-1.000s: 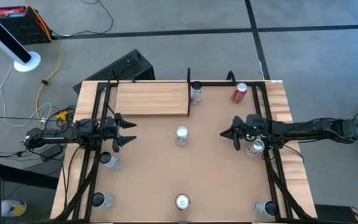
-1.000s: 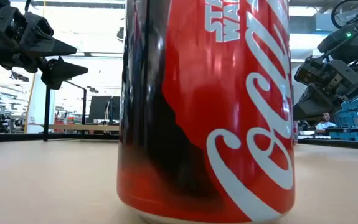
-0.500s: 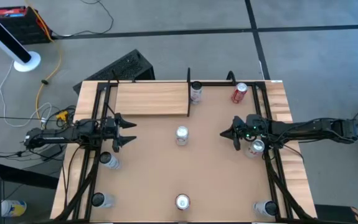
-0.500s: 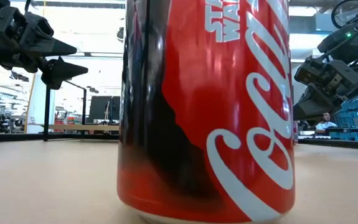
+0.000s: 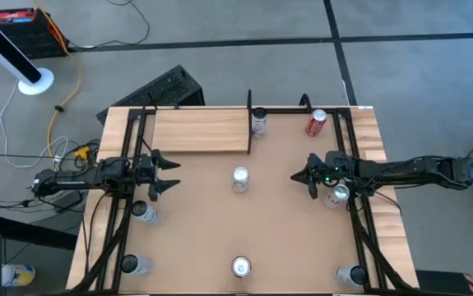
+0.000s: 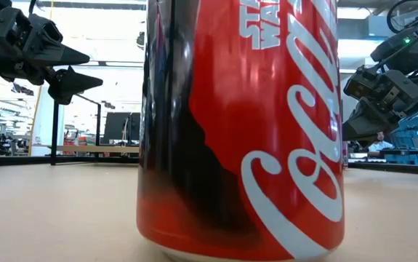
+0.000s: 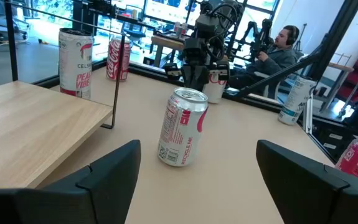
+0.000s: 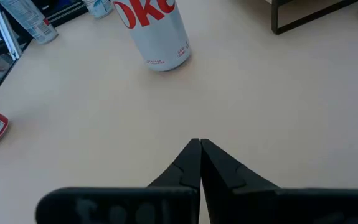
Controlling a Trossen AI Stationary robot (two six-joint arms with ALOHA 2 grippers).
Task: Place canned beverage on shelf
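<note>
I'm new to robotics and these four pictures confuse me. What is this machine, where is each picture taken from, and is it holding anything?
It is a robot with two dark arms at a table. The overhead picture shows everything: the left gripper, open, and the right gripper, shut, both holding nothing. The pale wooden shelf lies at the table's far side, with nothing on it. Several cans stand about, among them a silver can in the middle between the grippers and a red can near the far edge. The table-level picture is mostly filled by another red cola can right before the lens. The other two pictures come from cameras on each wrist, looking past that arm's own fingers.
</note>
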